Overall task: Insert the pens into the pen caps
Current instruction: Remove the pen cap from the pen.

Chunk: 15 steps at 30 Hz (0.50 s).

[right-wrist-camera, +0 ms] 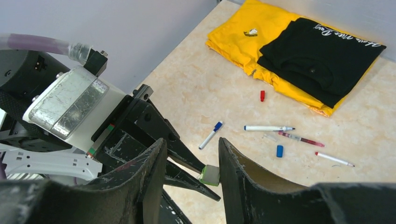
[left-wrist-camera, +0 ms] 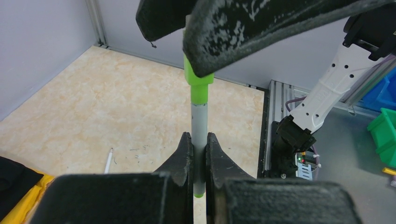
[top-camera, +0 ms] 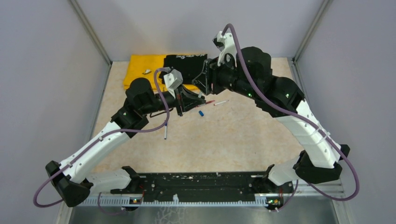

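My left gripper (left-wrist-camera: 199,136) is shut on a white pen (left-wrist-camera: 199,121) and holds it up off the table. A green cap (left-wrist-camera: 198,77) sits on the pen's far end. My right gripper (right-wrist-camera: 191,140) is open around that cap (right-wrist-camera: 210,175), which touches only its right finger. In the top view the two grippers (top-camera: 189,100) (top-camera: 205,83) meet at mid-table. On the table lie a blue-capped pen (right-wrist-camera: 211,135), a white pen (right-wrist-camera: 268,128), a maroon pen (right-wrist-camera: 301,138), a red-tipped pen (right-wrist-camera: 334,159), a blue cap (right-wrist-camera: 279,150) and a red cap (right-wrist-camera: 262,95).
A yellow cloth (right-wrist-camera: 238,37) and a black cloth (right-wrist-camera: 317,56) lie folded at the far edge. The blue-capped pen (top-camera: 165,132) lies nearer the left arm. Grey walls close in the table on three sides. A black rail (top-camera: 201,186) runs along the near edge.
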### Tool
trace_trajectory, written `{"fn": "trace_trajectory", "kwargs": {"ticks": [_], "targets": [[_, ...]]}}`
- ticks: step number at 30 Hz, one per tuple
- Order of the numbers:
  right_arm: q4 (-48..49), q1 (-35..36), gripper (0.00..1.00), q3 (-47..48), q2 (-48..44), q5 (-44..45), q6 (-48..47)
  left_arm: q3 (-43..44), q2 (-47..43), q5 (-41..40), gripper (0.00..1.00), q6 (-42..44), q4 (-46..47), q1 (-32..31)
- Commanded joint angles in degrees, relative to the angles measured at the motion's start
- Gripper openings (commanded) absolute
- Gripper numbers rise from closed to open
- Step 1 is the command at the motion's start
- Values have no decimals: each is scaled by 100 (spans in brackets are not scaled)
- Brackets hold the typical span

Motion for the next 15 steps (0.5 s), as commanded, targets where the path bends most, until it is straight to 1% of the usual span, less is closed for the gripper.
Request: {"fn": "trace_trajectory", "kwargs": {"ticks": [1, 11, 15], "targets": [[111, -39, 44, -148, -244, 52, 92, 209, -24, -75, 0, 165, -52, -4], [202, -34, 44, -535, -498, 406, 119, 214, -46, -133, 0, 187, -79, -7], [152, -35, 42, -547, -521, 424, 119, 209, -47, -146, 0, 194, -90, -5]]}}
